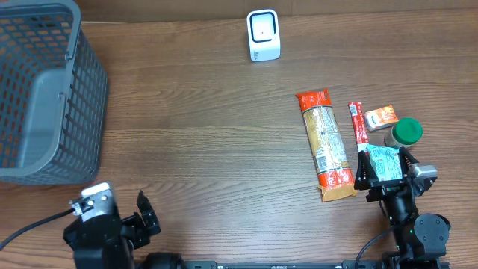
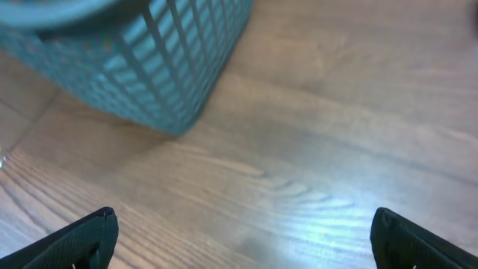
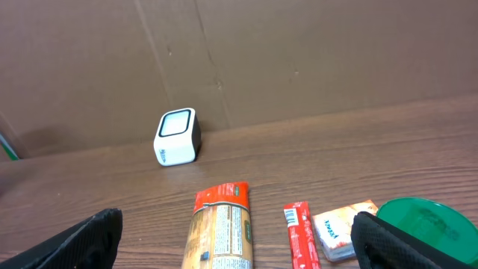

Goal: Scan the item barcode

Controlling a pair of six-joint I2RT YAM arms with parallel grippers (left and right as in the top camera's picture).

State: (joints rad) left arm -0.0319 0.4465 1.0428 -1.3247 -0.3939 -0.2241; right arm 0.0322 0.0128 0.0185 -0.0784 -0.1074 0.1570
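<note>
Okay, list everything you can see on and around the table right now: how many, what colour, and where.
basket: one, grey, far left of the table
scanner: one, white, far edge, centre
long package: one, orange ends, right of centre
stick packet: one, red, just right of the long package
small packet: one, orange, right of the stick packet
jar: one, green lid, beside the small packet
pouch: one, light blue, below the right claw
table: one, brown wood
left claw: one, black, open, empty, near the basket
right claw: one, black, open, above the pouch
</note>
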